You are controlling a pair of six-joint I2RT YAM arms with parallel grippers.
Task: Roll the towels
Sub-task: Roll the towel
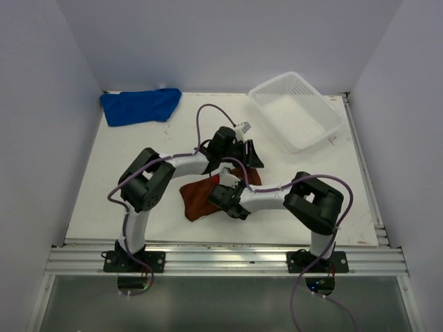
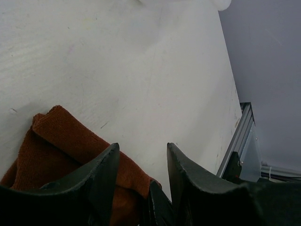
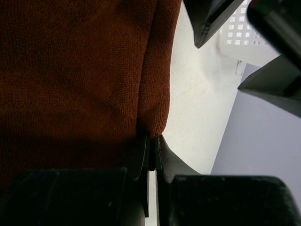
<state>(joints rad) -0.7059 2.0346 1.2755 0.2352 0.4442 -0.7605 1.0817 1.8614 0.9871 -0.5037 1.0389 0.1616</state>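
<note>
**Op:** How'll the rust-brown towel [image 1: 197, 200] handle?

**Spotter:** Soft, light, floppy terry. It'll sag & bunch, so I'd have you take it at a hem or corner, not mid-cloth. It's mid-table [image 1: 104, 194], under both wrists. The blue towel [image 1: 140, 105] is laid flat at the far-left corner, well apart.

**Op:** Claws?

**Spotter:** Your right gripper [image 3: 151, 139] is pinched onto the folded edge. Your left gripper [image 2: 141, 148] is spread, one finger over the cloth, holding nothing.

**Op:** Views?

**Spotter:** Top cam gives you the layout, but the arms hide the pinch. Only the right wrist cam shows it.
</note>
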